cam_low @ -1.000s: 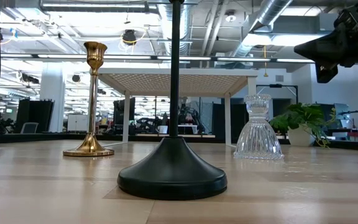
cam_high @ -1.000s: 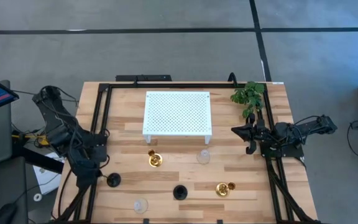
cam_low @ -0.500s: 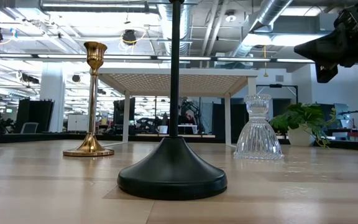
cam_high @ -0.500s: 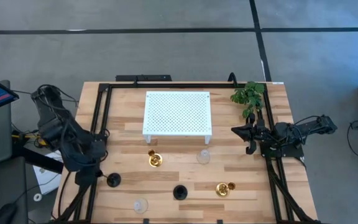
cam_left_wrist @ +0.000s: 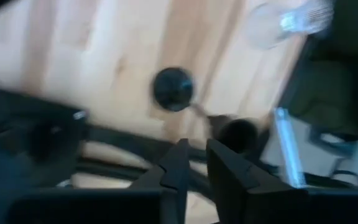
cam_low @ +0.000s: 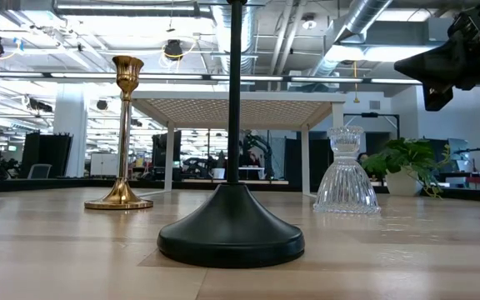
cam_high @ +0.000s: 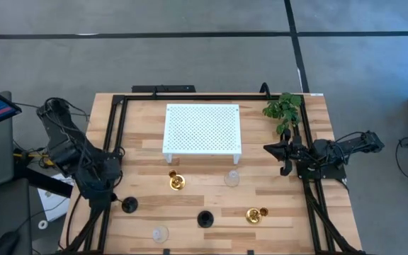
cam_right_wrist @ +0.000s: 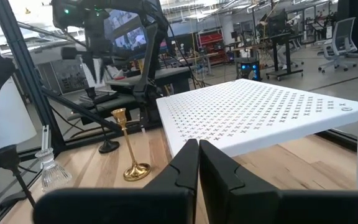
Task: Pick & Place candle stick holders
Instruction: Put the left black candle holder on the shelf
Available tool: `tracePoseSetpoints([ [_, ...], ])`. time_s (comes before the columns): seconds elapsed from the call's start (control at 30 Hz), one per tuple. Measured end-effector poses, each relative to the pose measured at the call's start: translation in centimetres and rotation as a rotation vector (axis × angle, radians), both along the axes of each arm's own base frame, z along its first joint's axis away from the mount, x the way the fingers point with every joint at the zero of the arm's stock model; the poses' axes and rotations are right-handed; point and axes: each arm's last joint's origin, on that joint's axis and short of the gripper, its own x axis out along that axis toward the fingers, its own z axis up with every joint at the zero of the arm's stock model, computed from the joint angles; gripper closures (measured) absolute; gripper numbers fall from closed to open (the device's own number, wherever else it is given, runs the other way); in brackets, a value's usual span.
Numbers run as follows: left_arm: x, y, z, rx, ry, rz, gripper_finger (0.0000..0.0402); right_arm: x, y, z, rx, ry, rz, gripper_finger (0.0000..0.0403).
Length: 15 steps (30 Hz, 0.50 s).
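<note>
Low view puts the black candle stick holder with a wide round base and thin stem (cam_low: 231, 231) closest, standing upright on the light wooden table (cam_low: 407, 258). Behind it stand a tall shiny gold holder (cam_low: 122, 137) and a clear glass bell-shaped holder (cam_low: 346, 173), then the white perforated platform (cam_low: 238, 110) on its legs, with the green plant sprig (cam_low: 402, 160) off to one side.

From above, six holders sit on the front half of the table, none on the platform. The second black holder (cam_high: 129, 205) stands at the left edge, a clear one (cam_high: 161, 233) near the front edge, and a second gold one (cam_high: 254, 214) front right.

Over the last second the left gripper (cam_left_wrist: 192, 163) has swung slightly above that left-edge black holder, and its jaws, shut a moment ago, now show a narrow gap with nothing between them. I judge this the start of opening for a first pick. The left arm stands bent over the table's left rail, its gripper aimed down toward the black holder's round top (cam_left_wrist: 173, 88).

The right gripper (cam_right_wrist: 197, 155) waits at the right rail, raised, fingers pressed together and empty, facing the platform.
</note>
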Motion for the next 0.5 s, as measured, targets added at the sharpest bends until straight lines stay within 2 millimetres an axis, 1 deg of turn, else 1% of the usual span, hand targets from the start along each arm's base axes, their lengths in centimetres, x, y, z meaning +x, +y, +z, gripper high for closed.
tracePoseSetpoints([
  [0.1,-0.08,0.11,-0.25,0.020,0.015,0.000,0.0312,0.00,0.00,0.00,0.000,0.000,0.001,0.0398],
  [0.5,0.00,-0.01,-0.19,0.006,0.006,0.003,0.0202,0.00,0.00,0.00,0.000,0.000,0.001,0.0398],
])
